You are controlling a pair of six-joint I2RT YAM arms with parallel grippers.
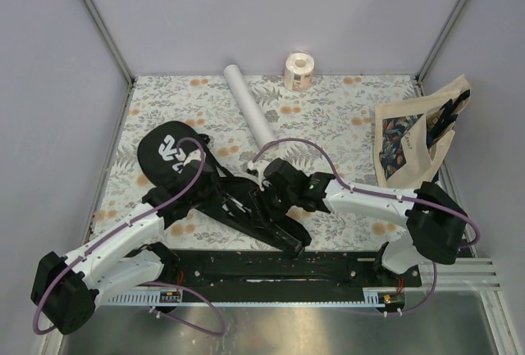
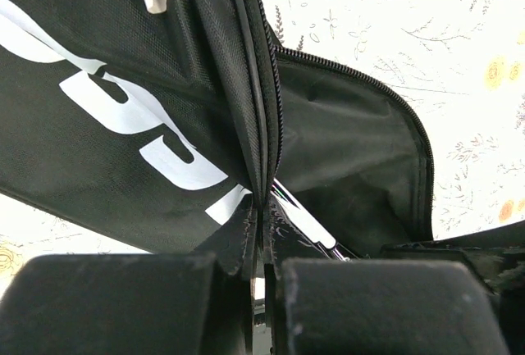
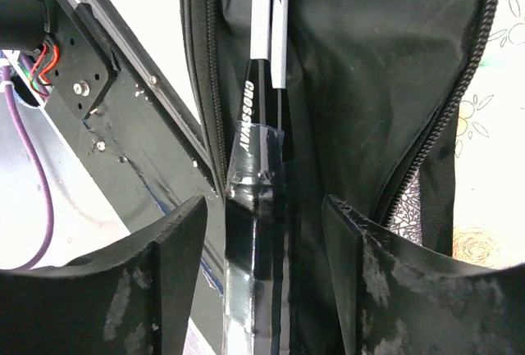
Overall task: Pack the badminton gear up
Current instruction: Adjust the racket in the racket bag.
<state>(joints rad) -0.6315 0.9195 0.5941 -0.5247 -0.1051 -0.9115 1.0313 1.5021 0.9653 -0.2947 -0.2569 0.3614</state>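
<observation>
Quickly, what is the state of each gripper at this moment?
Left gripper: closed, pinching the edge of the long black fabric racket bag.
Right gripper: open, holding nothing, astride the black racket handles.

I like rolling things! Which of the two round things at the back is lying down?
The long white tube lies on its side; the short pinkish paper roll beside it stands on end, hole up.

Plain lilac-grey walls [image 1: 271,11] and slim aluminium posts [image 1: 94,15] enclose a table [image 1: 344,101] with a pale floral-patterned top, evenly lit.
</observation>
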